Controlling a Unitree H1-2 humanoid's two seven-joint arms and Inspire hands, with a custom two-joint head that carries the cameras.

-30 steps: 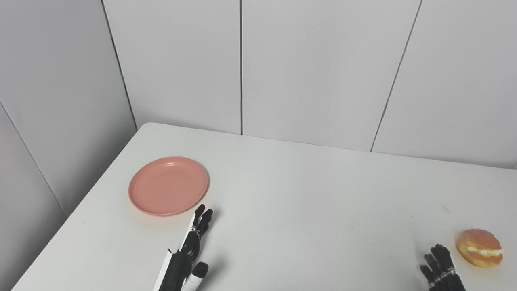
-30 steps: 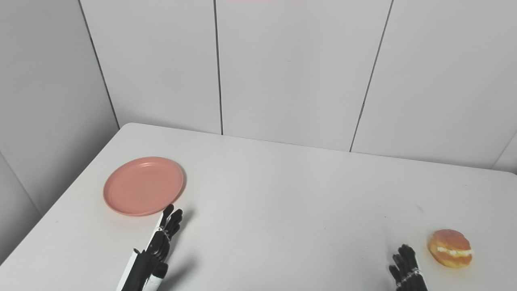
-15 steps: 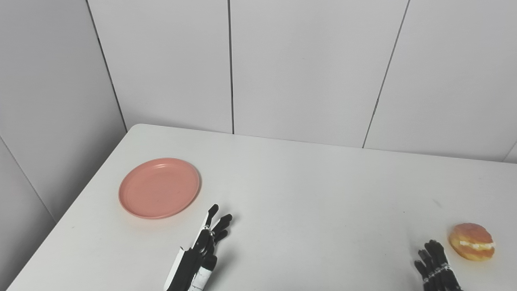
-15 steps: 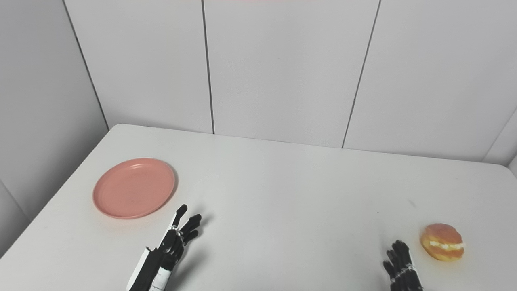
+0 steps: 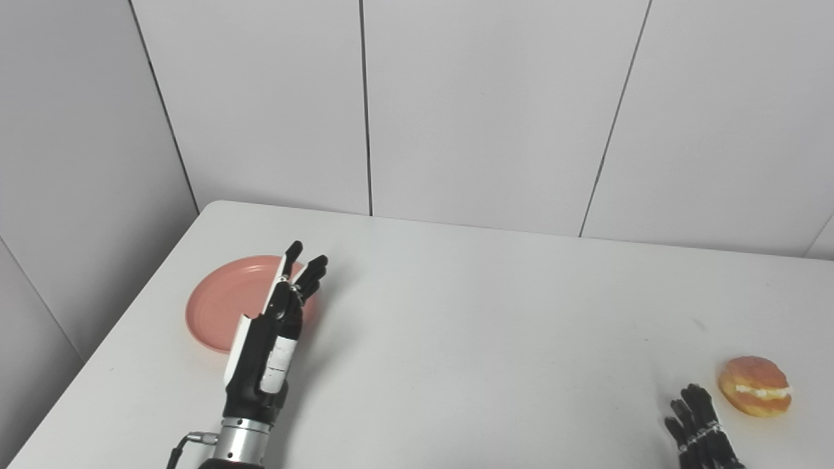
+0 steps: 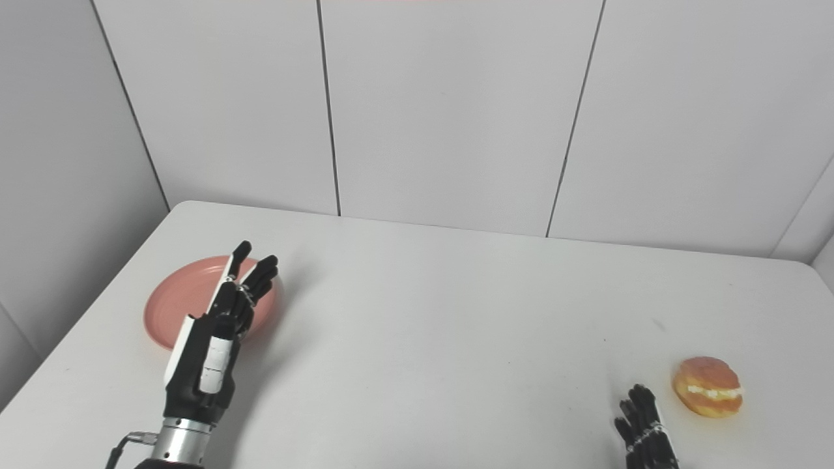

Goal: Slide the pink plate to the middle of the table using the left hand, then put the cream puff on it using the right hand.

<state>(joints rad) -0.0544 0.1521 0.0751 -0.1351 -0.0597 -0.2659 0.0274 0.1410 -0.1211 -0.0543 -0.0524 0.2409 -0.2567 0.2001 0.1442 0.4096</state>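
A round pink plate (image 5: 215,306) lies on the white table (image 5: 469,326) near its left edge. My left hand (image 5: 277,326) is raised above the plate's right part, fingers stretched out and slightly apart, holding nothing; it hides that side of the plate. A golden cream puff (image 5: 754,394) with a white filling line sits at the table's right, close to the front edge. My right hand (image 5: 700,430) rests low at the bottom edge just left of the puff, fingers extended, apart from it. In the right eye view the plate (image 6: 172,306) and puff (image 6: 707,395) appear alike.
Grey panelled walls rise behind the table and along its left side. The table's rounded far-left corner (image 5: 212,207) is close to the plate. Nothing else stands on the tabletop.
My left hand has lifted and moved forward and left, from in front of the plate to above its right part. The camera has shifted a little. The right hand stays put.
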